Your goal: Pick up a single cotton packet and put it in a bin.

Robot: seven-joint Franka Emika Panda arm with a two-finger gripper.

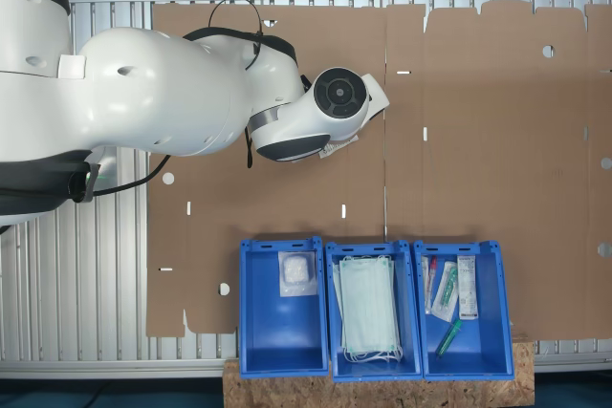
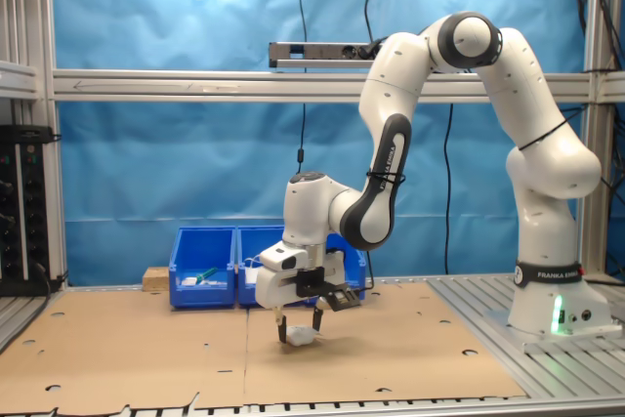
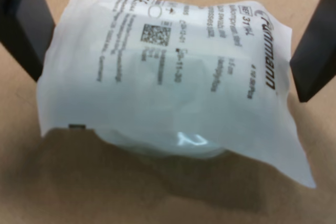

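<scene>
In the wrist view, the cotton packet (image 3: 168,82) sits between two dark fingers (image 3: 26,24), not yet pinched, with the jaws open around it. In the second exterior view, the gripper (image 2: 300,331) is open around it, and it rests on the cardboard sheet (image 2: 146,358), not lifted. In the first exterior view, the bin (image 1: 260,332) lies at about six o'clock from the arm's wrist (image 1: 330,107), so the carry likely runs that way.
</scene>
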